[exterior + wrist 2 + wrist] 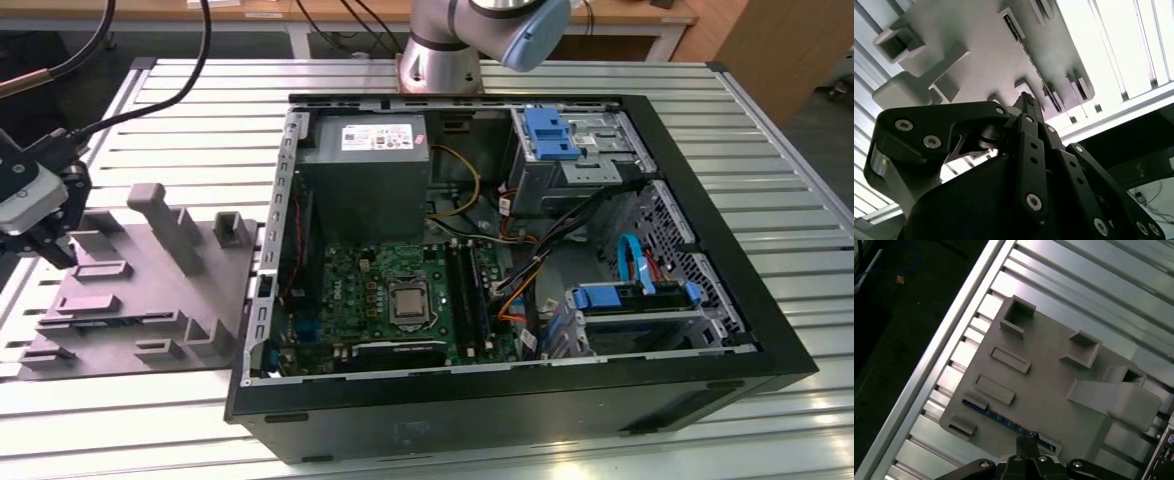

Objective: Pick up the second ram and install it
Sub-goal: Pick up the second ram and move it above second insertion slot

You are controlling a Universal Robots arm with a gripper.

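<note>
The second ram (1004,419) is a thin blue stick lying along one edge of the grey holder plate (1054,390), between small raised blocks. In the first wrist view my gripper (1027,439) hovers just above the stick's middle, fingertips pressed together and holding nothing. The second wrist view looks along the black fingers (1030,150) to the gripper (1026,100) tips, which meet above the grey holder plate (979,45). In the exterior view the gripper (54,250) hangs over the left edge of the holder plate (147,290), well apart from the open computer case (534,260).
The motherboard (387,300) lies in the case floor with long black slot rails (462,290) beside the processor socket. A power supply (363,170), drive cages (574,145) and cables fill the rest. Tall grey posts (167,225) rise from the plate. The ribbed metal table (160,420) surrounds everything.
</note>
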